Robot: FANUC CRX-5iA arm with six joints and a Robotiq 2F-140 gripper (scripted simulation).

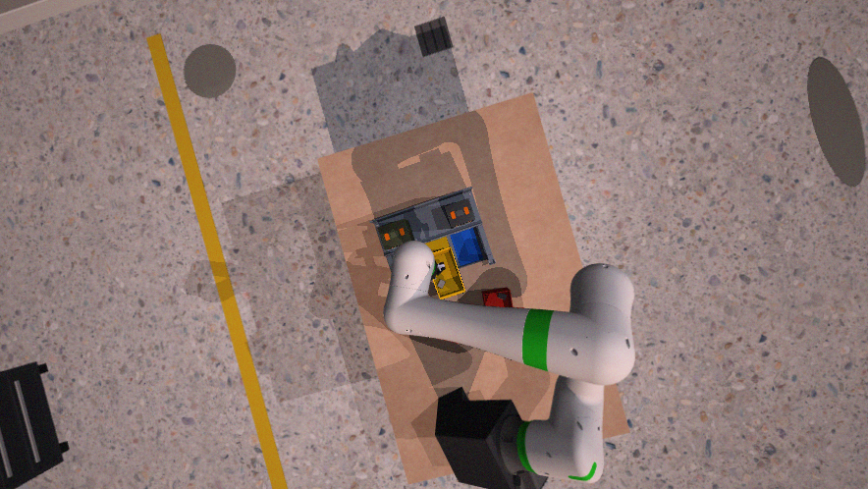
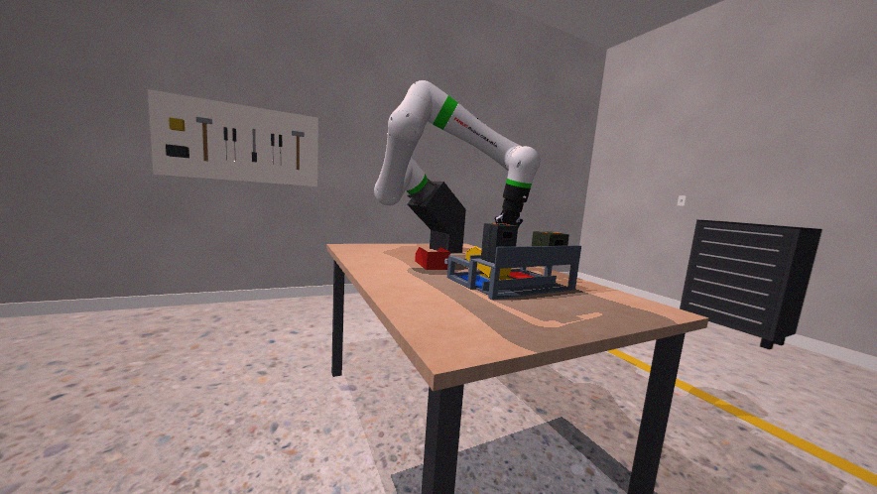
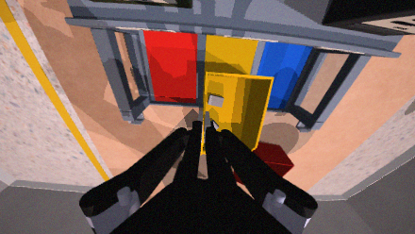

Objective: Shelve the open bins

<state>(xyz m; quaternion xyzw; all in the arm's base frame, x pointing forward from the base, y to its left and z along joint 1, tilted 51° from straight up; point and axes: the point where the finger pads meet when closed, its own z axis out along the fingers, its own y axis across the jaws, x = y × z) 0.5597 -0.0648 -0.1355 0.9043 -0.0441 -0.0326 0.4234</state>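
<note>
The yellow bin [image 1: 451,285] [image 2: 472,252] [image 3: 238,108] sits in front of the grey shelf [image 1: 425,209] [image 2: 528,250] [image 3: 236,25], its far end at the yellow mark [image 3: 231,54]. A small grey part [image 3: 216,100] lies in it. My gripper [image 3: 203,117] [image 2: 506,217] is shut on the yellow bin's left wall, whose thin edge runs between the fingertips. The red bin [image 1: 497,298] [image 2: 431,257] [image 3: 273,158] stands on the table to the right, nearer the arm's base than the yellow one. The red mark [image 3: 172,66] is left of the yellow one, the blue mark [image 1: 467,245] [image 3: 285,71] right of it.
Two dark boxes [image 1: 396,234] [image 1: 459,212] with orange dots stand on the shelf's top board; they also show in the side view [image 2: 498,239] [image 2: 549,238]. The arm's black base [image 1: 470,434] is at the table's near end. The table's edge [image 2: 490,361] lies beyond the shelf.
</note>
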